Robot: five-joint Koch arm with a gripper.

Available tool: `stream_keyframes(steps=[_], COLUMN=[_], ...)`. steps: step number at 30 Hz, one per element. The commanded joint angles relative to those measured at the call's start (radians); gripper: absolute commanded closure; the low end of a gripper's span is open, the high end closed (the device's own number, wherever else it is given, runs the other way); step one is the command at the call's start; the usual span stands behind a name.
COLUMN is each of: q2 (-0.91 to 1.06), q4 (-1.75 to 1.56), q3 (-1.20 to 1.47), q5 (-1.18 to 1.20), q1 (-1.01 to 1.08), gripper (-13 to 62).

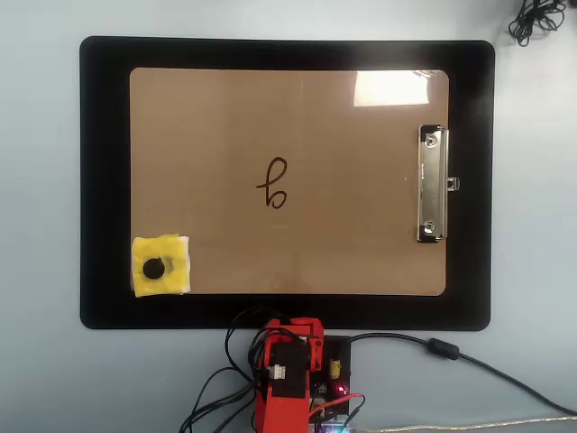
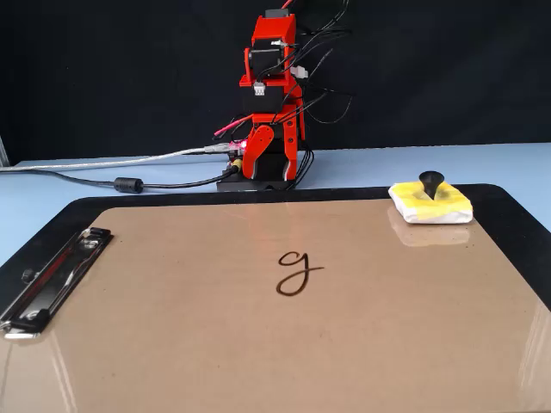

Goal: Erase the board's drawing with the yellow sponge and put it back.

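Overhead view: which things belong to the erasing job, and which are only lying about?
For the job:
- board
- drawing
- yellow sponge, on the board's corner
- hand, folded at the arm's base

Lying about:
- black mat under the board
- cables beside the base
- dark cord bundle at the table's corner

board point(image 2: 258, 344) cropped at bottom edge, claw point(image 1: 302, 327) state unclear
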Motion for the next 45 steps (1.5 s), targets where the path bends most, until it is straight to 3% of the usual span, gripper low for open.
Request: stream_keyframes(steps=[1,13,18,21,27,34,45], q2=[0.046,0.046,0.032,0.029,0.032,-0.041,-0.350], q4=[0.048,0.041,0.040,-0.021,-0.617,-1.617,-1.770], q3=[0.011,-0.021,-0.299,-0.437,-0.327,0.112,0.104], q5=[-0.003,-0.008,-0.008,-0.011,-0.255,-0.370,-0.357], q1=[0.015,0.014,-0.038,-0.225,-0.683,-1.040,-1.132], gripper=[14.9,15.5,15.6,15.8,16.3,16.8,16.8])
